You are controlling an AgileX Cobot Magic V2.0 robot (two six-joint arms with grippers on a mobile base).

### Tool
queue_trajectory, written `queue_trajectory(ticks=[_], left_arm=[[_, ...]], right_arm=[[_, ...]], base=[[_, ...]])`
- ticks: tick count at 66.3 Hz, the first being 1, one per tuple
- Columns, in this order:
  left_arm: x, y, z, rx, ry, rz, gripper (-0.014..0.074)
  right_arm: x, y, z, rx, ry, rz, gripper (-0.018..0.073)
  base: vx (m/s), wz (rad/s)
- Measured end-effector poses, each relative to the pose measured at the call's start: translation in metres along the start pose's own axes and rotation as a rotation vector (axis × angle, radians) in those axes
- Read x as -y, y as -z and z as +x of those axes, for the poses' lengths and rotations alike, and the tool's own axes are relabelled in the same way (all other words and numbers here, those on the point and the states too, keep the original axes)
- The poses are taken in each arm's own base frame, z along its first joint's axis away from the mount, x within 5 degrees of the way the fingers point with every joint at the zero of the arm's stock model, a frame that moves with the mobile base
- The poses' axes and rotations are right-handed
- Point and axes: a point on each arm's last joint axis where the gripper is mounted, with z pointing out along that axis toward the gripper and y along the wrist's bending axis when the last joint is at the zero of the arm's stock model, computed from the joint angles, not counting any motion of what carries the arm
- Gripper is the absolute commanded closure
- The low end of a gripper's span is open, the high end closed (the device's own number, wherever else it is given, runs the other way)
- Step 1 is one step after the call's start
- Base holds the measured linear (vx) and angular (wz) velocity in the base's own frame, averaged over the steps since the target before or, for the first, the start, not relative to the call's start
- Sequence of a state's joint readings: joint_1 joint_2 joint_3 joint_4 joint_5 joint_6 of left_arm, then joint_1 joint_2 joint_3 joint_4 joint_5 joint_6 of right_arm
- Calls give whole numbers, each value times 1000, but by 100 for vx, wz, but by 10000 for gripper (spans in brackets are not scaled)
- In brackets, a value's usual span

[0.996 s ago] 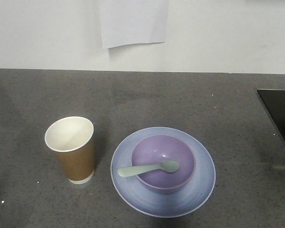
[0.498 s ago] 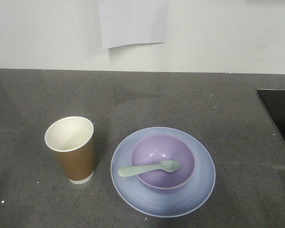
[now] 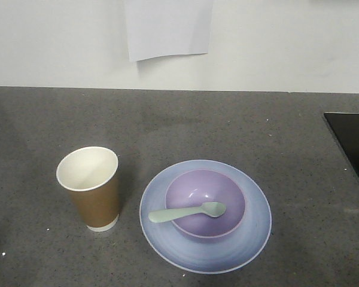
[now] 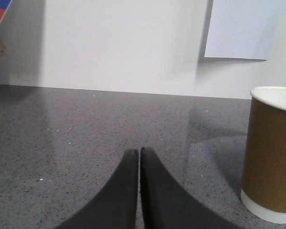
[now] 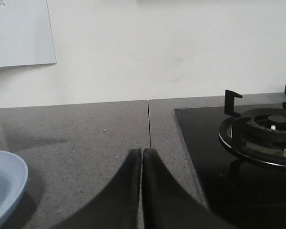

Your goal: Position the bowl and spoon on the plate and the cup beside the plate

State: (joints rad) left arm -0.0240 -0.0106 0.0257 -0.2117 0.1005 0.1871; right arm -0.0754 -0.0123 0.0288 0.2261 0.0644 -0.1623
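1. Dark grey speckled stone makes up the bench (image 3: 60, 119) I am working over, with a white wall behind it and a sheet of paper (image 3: 167, 27) stuck on that wall at the far side.

2. On the near part of the bench sits the plate (image 3: 257, 236), flat and level, with its rim clear all round.

3. I see the bowl (image 3: 194, 191) standing upright on the plate, roughly at its middle, open side up.

4. The spoon (image 3: 185, 213) lies across the bowl: its scoop rests inside, and its handle crosses the bowl's left rim and reaches out over the plate. I cannot tell whether the handle tip touches the plate.

5. The cup (image 3: 91, 188) stands upright just beside the plate on its left, apart from it, mouth up and empty as far as I can see.

6. From the left wrist view, the left gripper (image 4: 139, 151) has its jaws pressed together on nothing, low over the bench, with the cup off to its right.

7. From the right wrist view, the right gripper (image 5: 141, 151) is likewise closed and empty; the plate's edge shows at its left, and a black gas hob (image 5: 257, 129) lies to its right.

8. My judgement: every part of the arrangement looks done. Bowl and spoon are on the plate, the cup is beside it, and neither arm grips anything. I see nothing left to place.
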Motion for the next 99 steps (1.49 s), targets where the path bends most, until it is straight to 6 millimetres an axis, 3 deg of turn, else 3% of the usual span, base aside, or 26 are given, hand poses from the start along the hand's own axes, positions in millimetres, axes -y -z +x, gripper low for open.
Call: queue_trajectory(ticks=[99], left_arm=[[0,0,0,0,0,0,603]], right_arm=[[1,0,-5,53,-11,8,561]], base=[[0,0]])
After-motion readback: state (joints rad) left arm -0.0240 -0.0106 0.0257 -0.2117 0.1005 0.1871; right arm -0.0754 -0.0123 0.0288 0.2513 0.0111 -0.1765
